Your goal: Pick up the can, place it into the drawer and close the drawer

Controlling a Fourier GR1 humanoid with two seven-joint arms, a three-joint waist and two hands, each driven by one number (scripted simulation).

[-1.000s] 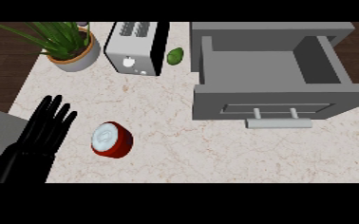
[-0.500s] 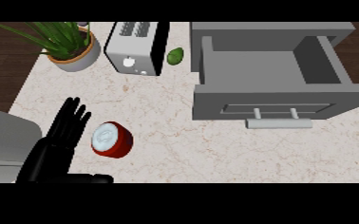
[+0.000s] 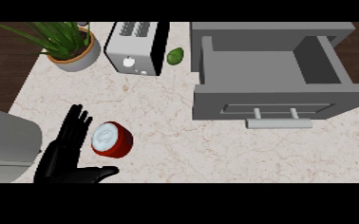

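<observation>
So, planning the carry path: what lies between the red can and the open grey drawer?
Head view: only bare marble counter separates red can from open grey drawer.

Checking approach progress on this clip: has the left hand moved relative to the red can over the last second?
Yes. The left hand has shifted rightward toward the can, which has stayed put on the counter; its straight fingers now lie just left of the can.

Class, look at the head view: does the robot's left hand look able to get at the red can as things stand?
Probably yes. The left hand is open right beside the can, fingers straight, thumb below it, and nothing lies between them.
</observation>
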